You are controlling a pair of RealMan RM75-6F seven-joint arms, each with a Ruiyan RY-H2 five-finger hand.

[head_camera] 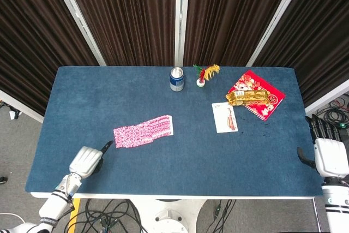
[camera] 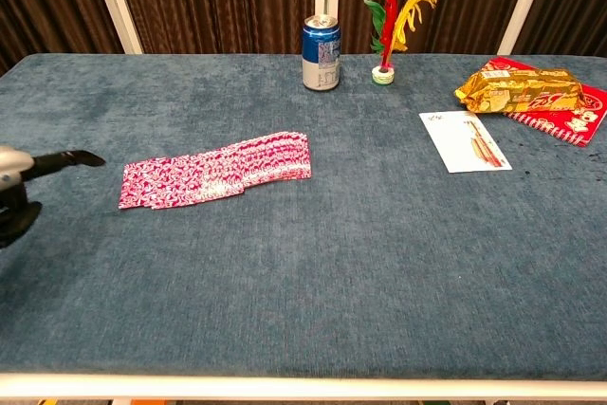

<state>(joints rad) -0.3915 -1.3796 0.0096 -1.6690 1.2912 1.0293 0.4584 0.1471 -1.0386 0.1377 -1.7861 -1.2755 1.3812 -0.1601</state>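
While my left hand (head_camera: 85, 160) sits over the near-left part of the blue table (head_camera: 180, 156), I see one dark finger (camera: 64, 159) stretched out straight toward the fanned row of red-and-white cards (head_camera: 143, 131), with the thumb below it and the rest of the fingers curled in; it holds nothing. The tip of that finger lies near the closest end of the cards but is apart from them, in both the head view and the chest view. The cards lie flat on the cloth, spread in an overlapping strip that runs away from the fingertip, up and to the right.

My right hand (head_camera: 329, 155) hangs off the right edge of the table, fingers pointing away from me, slightly parted, and empty. Nearest to its fingertips, though well apart, lies a red patterned booklet with a gold snack packet on top of it. Beyond that booklet lies a white card (head_camera: 224, 117) with a small printed picture.

Far from both sets of fingers, at the back edge of the table, a blue drink can (head_camera: 176, 78) stands upright. Just beside it is a feather shuttlecock (head_camera: 204, 73) with red, green and yellow plumes, standing on its white base.
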